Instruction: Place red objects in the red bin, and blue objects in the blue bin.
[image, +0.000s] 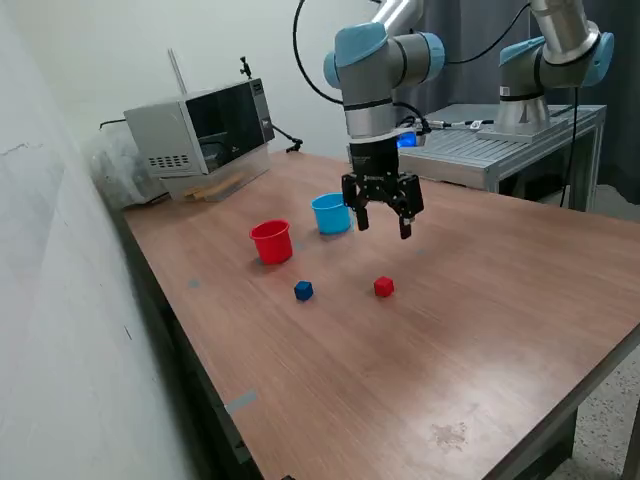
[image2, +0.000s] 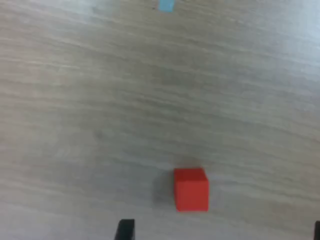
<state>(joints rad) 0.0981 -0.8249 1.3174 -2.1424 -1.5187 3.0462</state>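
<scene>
Nearest, mid-table, 1 blue cube (image: 303, 290) and 1 red cube (image: 383, 287) await sorting; gripper (image: 382, 226) hovers above, fingers spread, empty, seemingly lining up the red.

Robotics lab. Two robot arms (image: 385, 60) with pale blue joints, cables looping overhead; second arm (image: 550, 60) bolted to metal bench (image: 500, 150). Wooden counter (image: 480, 320) against bare white wall; grey box-shaped machine (image: 200, 125) at far corner.
</scene>
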